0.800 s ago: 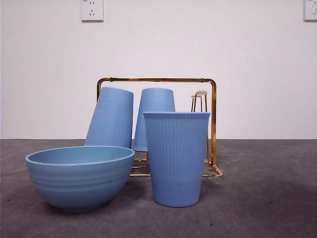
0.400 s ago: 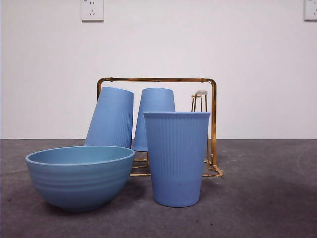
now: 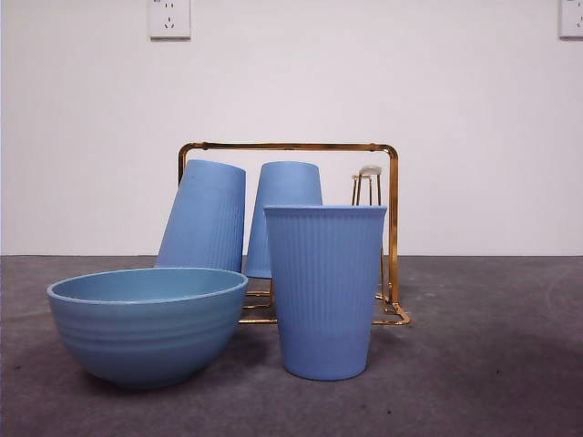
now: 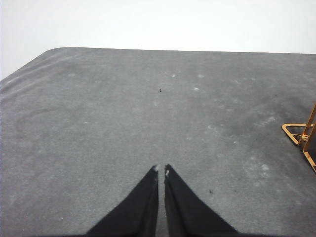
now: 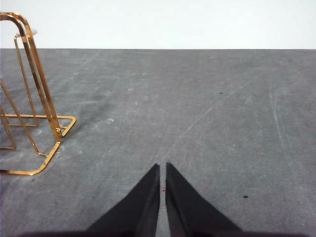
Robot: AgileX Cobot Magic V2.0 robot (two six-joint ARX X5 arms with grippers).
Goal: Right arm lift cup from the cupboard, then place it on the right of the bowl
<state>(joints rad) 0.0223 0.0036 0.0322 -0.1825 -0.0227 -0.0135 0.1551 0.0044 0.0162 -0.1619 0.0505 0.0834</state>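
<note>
In the front view a blue ribbed cup [image 3: 325, 289] stands upright on the table, just right of the wide light-blue bowl [image 3: 146, 323]. Behind them the gold wire cupboard [image 3: 392, 218] holds two more blue cups upside down, one leaning [image 3: 204, 217] and one straight [image 3: 286, 200]; its right peg [image 3: 368, 182] is bare. My right gripper [image 5: 162, 167] is shut and empty over bare table, with the cupboard's end [image 5: 34, 94] off to one side. My left gripper [image 4: 161, 169] is shut and empty, with a corner of the cupboard [image 4: 302, 138] at the frame edge. Neither arm shows in the front view.
The grey table mat [image 3: 492, 364] stretches to the right of the cup. A white wall with two sockets [image 3: 169, 18] stands behind. The table's rounded far corner [image 4: 54, 49] shows in the left wrist view.
</note>
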